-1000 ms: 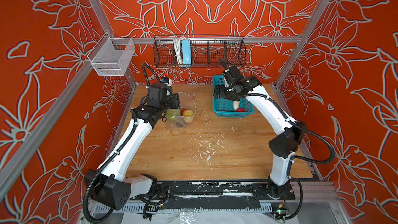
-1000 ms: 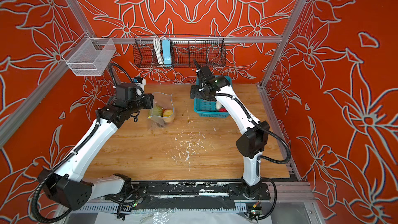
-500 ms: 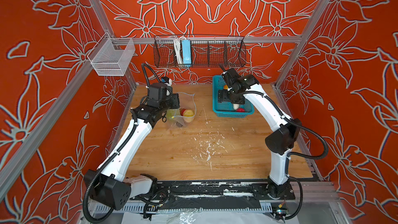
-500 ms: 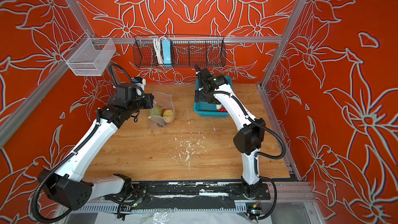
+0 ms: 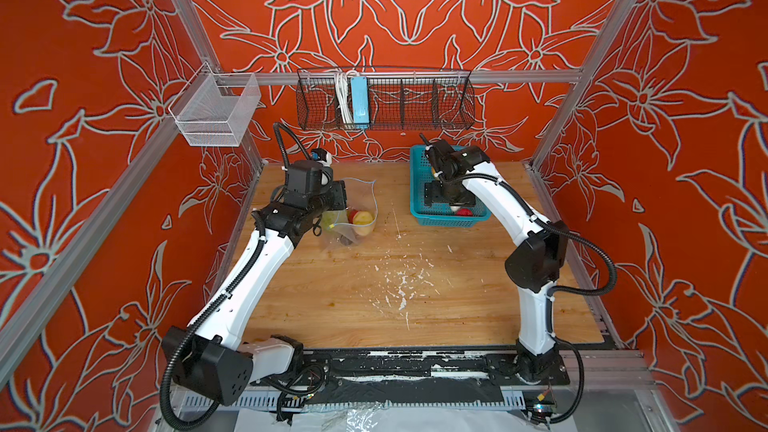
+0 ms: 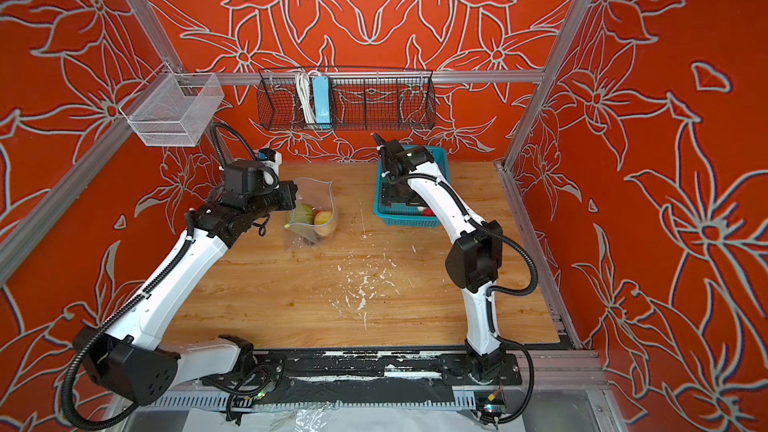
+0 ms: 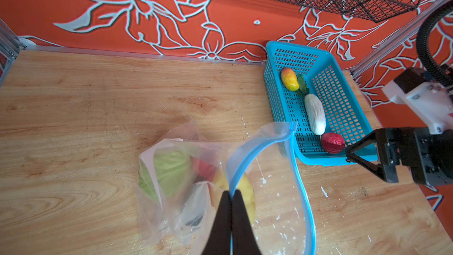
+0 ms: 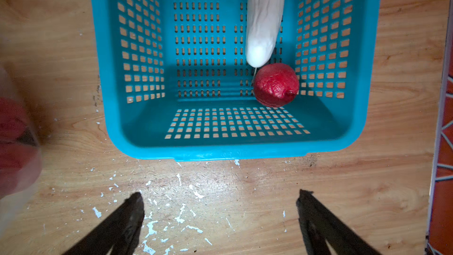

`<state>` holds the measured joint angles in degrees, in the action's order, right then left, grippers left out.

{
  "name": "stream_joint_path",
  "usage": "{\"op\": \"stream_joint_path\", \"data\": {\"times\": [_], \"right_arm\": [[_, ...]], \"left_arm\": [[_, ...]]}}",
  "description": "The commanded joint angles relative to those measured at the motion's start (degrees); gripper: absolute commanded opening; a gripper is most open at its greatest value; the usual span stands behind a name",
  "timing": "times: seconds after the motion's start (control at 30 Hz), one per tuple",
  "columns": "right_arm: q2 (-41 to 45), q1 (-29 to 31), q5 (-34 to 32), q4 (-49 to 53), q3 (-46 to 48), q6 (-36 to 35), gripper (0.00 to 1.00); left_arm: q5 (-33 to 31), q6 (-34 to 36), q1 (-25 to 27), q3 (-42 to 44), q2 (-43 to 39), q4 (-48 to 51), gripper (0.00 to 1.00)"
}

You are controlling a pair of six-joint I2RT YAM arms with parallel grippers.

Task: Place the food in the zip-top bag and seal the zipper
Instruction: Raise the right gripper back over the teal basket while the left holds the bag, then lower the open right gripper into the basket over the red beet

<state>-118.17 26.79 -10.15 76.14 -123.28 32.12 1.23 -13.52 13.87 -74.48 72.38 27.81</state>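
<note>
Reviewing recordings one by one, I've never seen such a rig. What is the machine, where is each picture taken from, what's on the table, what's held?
Two robot arms stand at a wooden table, each ending in a two-fingered hand. Two pictures look down from overhead; the other two come from cameras on the wrists. On the table are a clear bag and a teal basket. The left hand is shut on the bag's blue zipper, holding the mouth open; cabbage and other toy food are inside. The right hand hangs open near the basket, holding nothing. In the basket lie a radish, strawberry, mango and leaf.
</note>
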Motion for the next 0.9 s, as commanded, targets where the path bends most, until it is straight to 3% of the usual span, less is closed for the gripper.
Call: {"op": "stream_joint_path", "data": {"times": [0.0,0.87], "right_arm": [[-2.8,-1.7,-1.1,4.3,-1.9,0.9,0.98],[-12.9,-9.0,-2.3,4.3,-10.1,-3.6,0.98]], "left_arm": [[0.3,-0.3,-0.2,0.1,-1.0,-0.8,0.00],[-2.0,-1.0,-0.2,-0.2,-0.3,-0.2,0.00]]}}
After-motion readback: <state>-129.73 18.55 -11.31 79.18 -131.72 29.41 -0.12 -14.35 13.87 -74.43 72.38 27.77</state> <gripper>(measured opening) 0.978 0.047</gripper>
